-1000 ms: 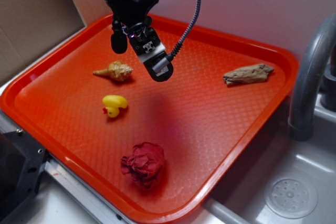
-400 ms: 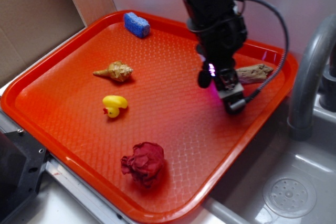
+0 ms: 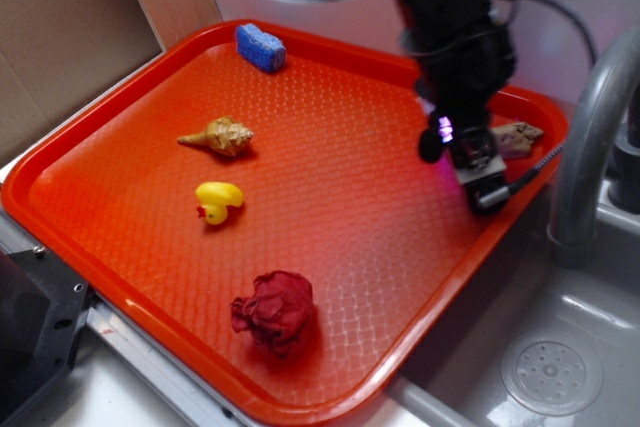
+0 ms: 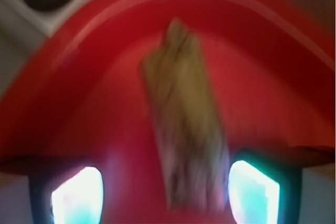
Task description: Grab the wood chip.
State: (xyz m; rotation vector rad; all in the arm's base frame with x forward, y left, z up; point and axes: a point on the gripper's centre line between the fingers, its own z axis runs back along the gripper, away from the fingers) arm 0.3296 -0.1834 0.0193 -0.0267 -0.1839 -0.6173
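Wood chip (image 4: 184,119): lay flat near the far right corner of the red tray (image 3: 120,247), apparently between the fingers. Gripper (image 3: 460,152): hung above it, jaws spread, nothing held. Risk: the blurred wrist view suggested motion; closing off-centre could skid the chip against the rim.

Black arm (image 3: 455,37), possibly grey cable (image 3: 535,175)
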